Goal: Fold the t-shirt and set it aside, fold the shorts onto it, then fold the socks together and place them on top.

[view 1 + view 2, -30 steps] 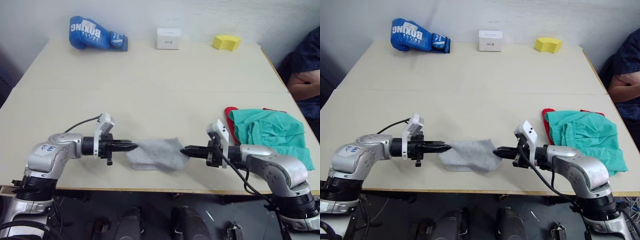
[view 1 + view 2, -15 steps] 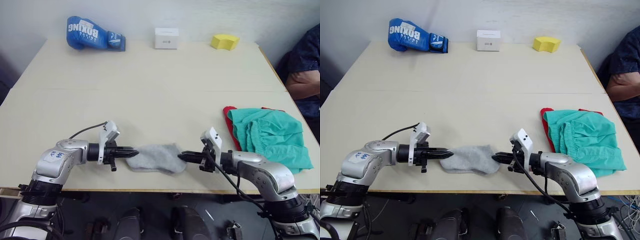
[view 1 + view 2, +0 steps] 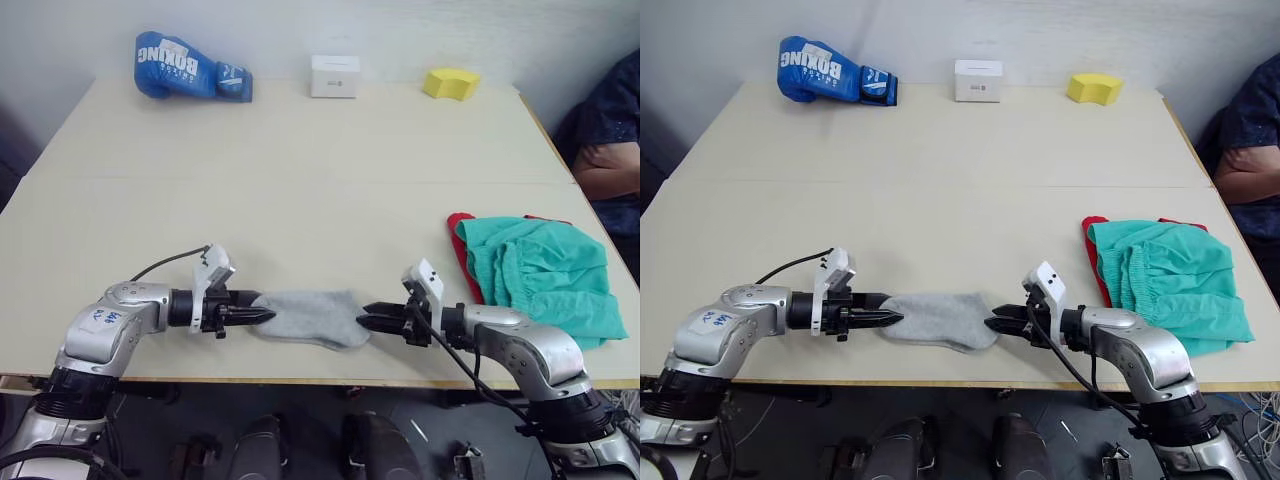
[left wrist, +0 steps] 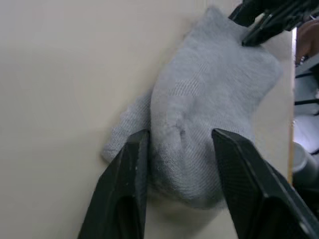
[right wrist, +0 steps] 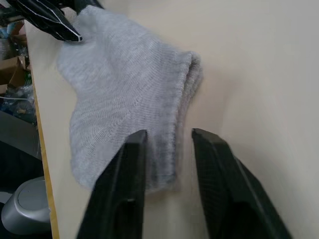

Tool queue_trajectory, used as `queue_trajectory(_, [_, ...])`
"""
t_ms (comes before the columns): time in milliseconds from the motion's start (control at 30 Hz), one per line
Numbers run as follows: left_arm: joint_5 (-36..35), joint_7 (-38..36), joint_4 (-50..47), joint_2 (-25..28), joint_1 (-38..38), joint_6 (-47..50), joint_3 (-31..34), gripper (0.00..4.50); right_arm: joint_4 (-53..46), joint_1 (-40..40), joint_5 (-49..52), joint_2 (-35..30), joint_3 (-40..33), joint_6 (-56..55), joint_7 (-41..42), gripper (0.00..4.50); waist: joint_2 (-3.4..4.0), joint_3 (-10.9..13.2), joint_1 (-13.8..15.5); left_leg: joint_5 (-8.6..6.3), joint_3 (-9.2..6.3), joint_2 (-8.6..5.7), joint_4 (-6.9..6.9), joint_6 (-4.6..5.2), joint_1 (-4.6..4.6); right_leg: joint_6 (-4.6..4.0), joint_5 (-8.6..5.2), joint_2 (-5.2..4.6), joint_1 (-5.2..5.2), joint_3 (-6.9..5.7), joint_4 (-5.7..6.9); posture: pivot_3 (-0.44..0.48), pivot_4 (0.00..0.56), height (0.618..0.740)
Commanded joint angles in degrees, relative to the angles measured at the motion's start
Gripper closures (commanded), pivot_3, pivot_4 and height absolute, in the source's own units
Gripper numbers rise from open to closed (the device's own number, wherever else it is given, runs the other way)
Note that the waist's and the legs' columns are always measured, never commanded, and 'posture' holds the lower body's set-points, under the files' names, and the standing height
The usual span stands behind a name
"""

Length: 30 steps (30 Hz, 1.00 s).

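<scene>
We see the small light grey ankle socks [image 3: 308,317] lying flat as one stacked bundle near the front edge of the pale beige table [image 3: 300,170], stretched between the two arms. The left gripper [image 3: 262,315] meets their left end and the right gripper [image 3: 368,320] their right end. From the head views both pairs of black fingers look like narrow points at the cloth, and we cannot judge the gaps there. The left wrist view settles it: the left fingers [image 4: 123,194] stand apart on either side of the sock's rounded end, open around the cloth rather than pinching it. The right wrist view shows the same for the right fingers [image 5: 123,189], parted about the doubled edge of the socks.

Well to the right, the teal-green cloth shorts [image 3: 535,268] lie crumpled on the bright red t-shirt [image 3: 461,244], of which a thin red border shows.

At the far edge sit a blue boxing glove [image 3: 190,79], a small white box [image 3: 334,76] and a yellow sponge block [image 3: 450,83].
</scene>
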Motion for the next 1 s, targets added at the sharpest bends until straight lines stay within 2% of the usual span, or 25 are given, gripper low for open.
queue_trajectory(33, [-0.3, -0.1, 0.0, 0.4, 1.2, -5.9, 5.2, 1.52, -3.0, 0.8, 0.0, -1.9, -4.5, -5.6, 2.1, 2.13, 0.00, 0.0, 0.0, 0.00, 0.00, 0.01, 0.00, 0.00, 0.00, 0.00, 0.00, 0.00, 0.00, 0.00, -0.01, 0.000, 0.150, 0.740])
queue_trajectory(133, [-4.7, -3.0, -2.3, 1.0, 2.6, -6.0, 9.5, 1.52, -5.7, 0.6, 3.5, -2.2, -7.0, -6.7, 4.8, 2.13, 0.00, 0.0, -0.2, -0.01, 0.01, 0.00, -0.02, 0.02, -0.01, 0.00, 0.00, 0.00, 0.00, 0.00, -0.04, 0.000, 0.150, 0.740])
queue_trajectory(233, [-8.5, -6.3, -6.5, 3.1, 4.8, -3.8, 11.7, 2.13, -8.0, -0.6, 2.3, -1.7, -4.7, -9.9, 6.7, 2.77, 0.00, 0.0, -0.3, 0.00, 0.01, 0.03, -0.17, -0.01, 0.02, 0.00, 0.00, 0.03, -0.01, 0.00, -0.10, 0.000, 0.150, 0.740])
queue_trajectory(367, [-9.6, -4.6, -9.4, 2.1, 3.8, -3.4, 10.8, 3.47, -7.3, -2.7, -3.5, 2.9, 2.0, -15.3, 4.4, 4.28, 0.00, 0.0, -0.2, 0.04, 0.01, 0.02, -0.31, -0.08, 0.13, -0.02, -0.01, 0.05, 0.05, -0.03, -0.21, 0.000, 0.150, 0.740])
queue_trajectory(400, [-7.9, -3.2, -9.6, 0.5, 3.5, -4.6, 8.6, 3.82, -5.4, -3.5, -7.1, 4.9, 5.6, -18.0, 3.7, 4.50, 0.00, 0.0, -0.2, 0.05, 0.01, 0.01, -0.31, -0.09, 0.13, -0.01, -0.01, 0.05, 0.06, -0.02, -0.20, 0.000, 0.150, 0.740])
queue_trajectory(467, [-4.0, -0.6, -9.4, -2.2, 3.7, -7.1, 4.6, 4.48, -1.0, -4.3, -12.5, 8.8, 10.3, -22.9, 1.9, 4.50, 0.00, 0.0, -0.2, 0.05, 0.02, -0.01, -0.30, -0.09, 0.17, 0.01, 0.00, 0.04, 0.13, -0.02, -0.22, 0.000, 0.150, 0.740])
queue_trajectory(600, [5.3, 4.8, -5.7, -6.8, 6.3, -13.9, -2.5, 4.48, 6.7, -3.1, -18.8, 13.9, 15.6, -31.0, 0.7, 4.50, -0.01, 0.0, -0.2, 0.07, 0.07, -0.07, -0.30, -0.04, 0.13, 0.06, 0.03, 0.04, 0.12, -0.01, -0.27, 0.000, 0.150, 0.740])
queue_trajectory(700, [8.3, 8.1, -4.4, -9.0, 8.2, -15.4, -4.4, 4.48, 10.4, -1.8, -22.5, 14.3, 17.5, -35.3, 0.6, 4.50, -0.01, 0.0, -0.2, 0.08, 0.10, -0.06, -0.29, -0.04, 0.07, 0.06, 0.03, 0.05, 0.06, 0.00, -0.30, 0.000, 0.150, 0.740])
queue_trajectory(1000, [7.1, 10.8, -6.5, -10.0, 14.7, -16.8, -0.9, 4.48, 10.9, 4.8, -21.2, 8.1, 8.1, -40.5, 0.3, 4.50, -0.07, -0.3, -0.1, -0.12, 0.02, -0.02, -0.27, -0.27, 0.46, 0.07, 0.09, 0.01, 0.45, 0.00, -0.31, 0.000, 0.150, 0.740])
